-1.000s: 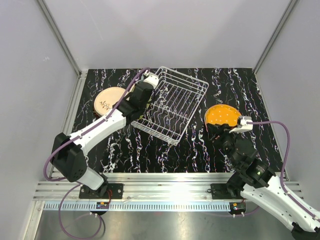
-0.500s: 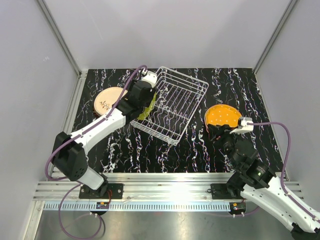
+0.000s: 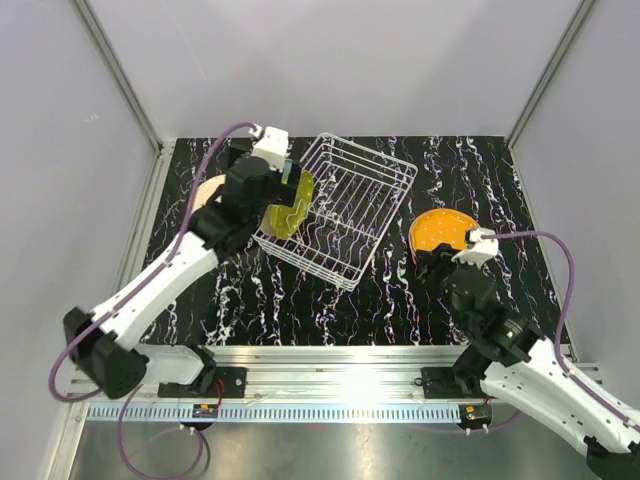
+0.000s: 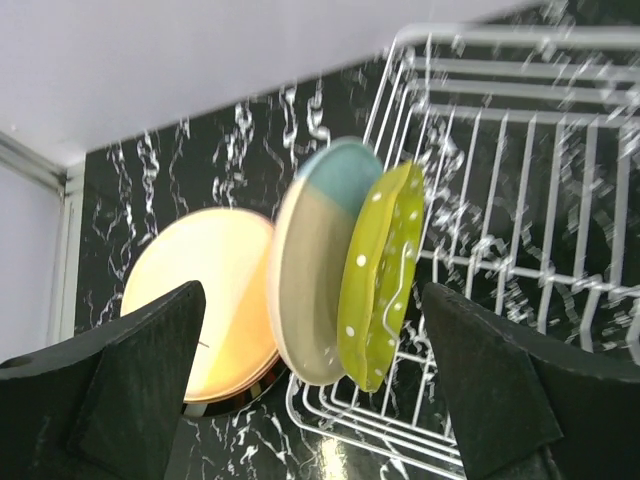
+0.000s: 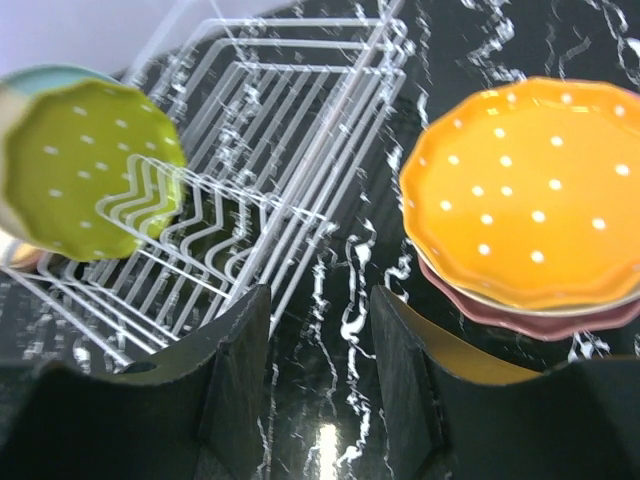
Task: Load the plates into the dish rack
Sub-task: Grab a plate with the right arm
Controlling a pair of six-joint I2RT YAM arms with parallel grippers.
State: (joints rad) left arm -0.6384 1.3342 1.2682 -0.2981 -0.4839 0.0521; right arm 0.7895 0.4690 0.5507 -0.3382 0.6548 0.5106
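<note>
Black table point(image 3: 300, 310): yellow-green plate point(image 4: 380, 275) upright, seemingly inside rack point(image 4: 520, 180) edge.

Bright, even white light is filling the overhead view, and the pale enclosure walls are carrying almost no shadow. Glare is flaring off the ribbed aluminium rail point(image 3: 350, 385) at the near edge. The glossy black marbled tabletop point(image 3: 300, 300) is throwing back faint sheen.

In the left wrist view the white wire dish rack point(image 4: 500, 268) is smearing with motion blur. The round peach plate point(image 4: 200, 290) is glowing overexposed. The black fingers point(image 4: 120, 390) of the left gripper point(image 4: 312, 295) are sitting dark and soft.

In the right wrist view the yellow-green dotted plate point(image 5: 90, 170) is blurring. The orange dotted plate point(image 5: 520, 190) is looking sharper, and a white glint is shining on the tabletop below.
</note>
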